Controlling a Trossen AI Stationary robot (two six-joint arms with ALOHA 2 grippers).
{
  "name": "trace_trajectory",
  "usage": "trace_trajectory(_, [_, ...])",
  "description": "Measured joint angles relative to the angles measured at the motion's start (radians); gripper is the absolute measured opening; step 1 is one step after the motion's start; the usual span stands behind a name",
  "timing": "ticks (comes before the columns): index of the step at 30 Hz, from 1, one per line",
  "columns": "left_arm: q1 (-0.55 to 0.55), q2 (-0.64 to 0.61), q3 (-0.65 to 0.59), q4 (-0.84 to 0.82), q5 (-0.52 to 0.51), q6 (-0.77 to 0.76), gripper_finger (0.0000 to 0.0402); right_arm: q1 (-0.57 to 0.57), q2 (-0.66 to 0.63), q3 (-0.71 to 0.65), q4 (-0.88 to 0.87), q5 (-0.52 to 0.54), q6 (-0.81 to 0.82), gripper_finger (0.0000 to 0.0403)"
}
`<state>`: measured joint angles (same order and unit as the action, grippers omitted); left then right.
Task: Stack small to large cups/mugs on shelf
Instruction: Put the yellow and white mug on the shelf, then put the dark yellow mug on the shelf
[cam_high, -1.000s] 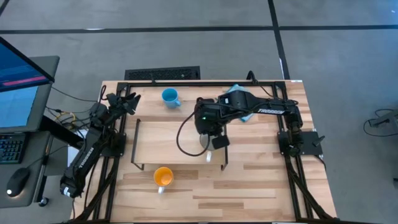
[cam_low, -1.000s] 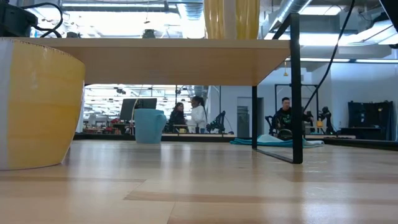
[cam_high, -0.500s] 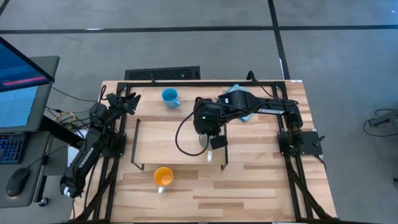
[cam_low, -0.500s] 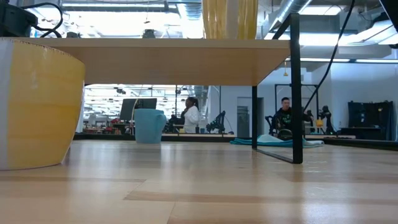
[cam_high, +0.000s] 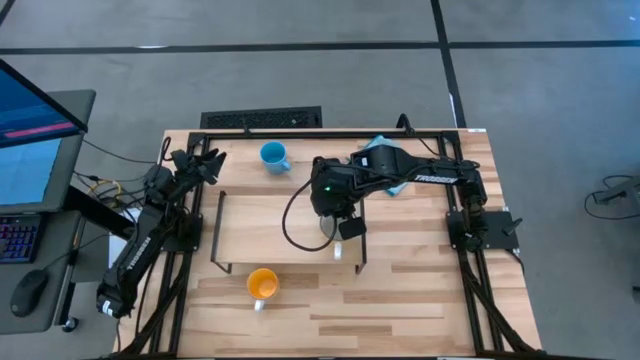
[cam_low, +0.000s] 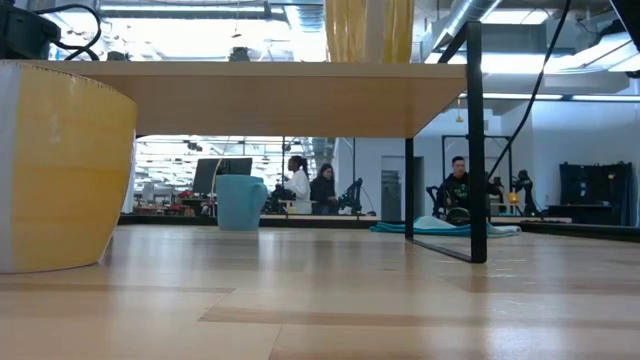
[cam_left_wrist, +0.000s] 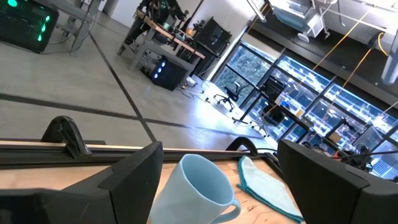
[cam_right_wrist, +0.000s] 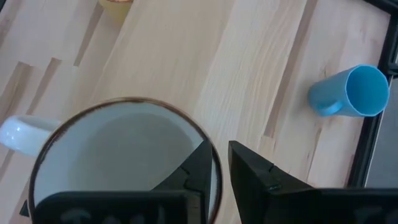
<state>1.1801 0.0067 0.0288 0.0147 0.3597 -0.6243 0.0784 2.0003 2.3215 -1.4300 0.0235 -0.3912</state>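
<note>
Across the middle of the high frame I see the surface (cam_high: 420, 290) carrying the shelf (cam_high: 270, 235). My right gripper (cam_right_wrist: 219, 163) hangs over the shelf's right end, part open at the rim of the white mug (cam_right_wrist: 118, 155). At far left my left gripper (cam_high: 205, 163) waits, spread wide. Orange mug (cam_high: 262, 284) stands below the shelf's front edge; blue mug (cam_high: 273, 156) stands toward the upper centre, behind the shelf.
</note>
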Motion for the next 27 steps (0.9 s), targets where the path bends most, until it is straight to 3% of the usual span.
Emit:
trace_trajectory(12, [0.000,0.000,0.000,0.000,0.000,0.000,0.0308,0.000,0.000,0.000,-0.004,0.001,0.024,0.0094])
trace_trajectory(23, [0.000,0.000,0.000,0.000,0.001,0.000,0.0308,0.000,0.002,0.016,-0.026,0.008,0.024,0.0210])
trace_trajectory(27, [0.000,0.000,0.000,0.000,0.001,0.000,0.0308,0.000,-0.037,0.025,-0.002,0.038,0.024,0.0235])
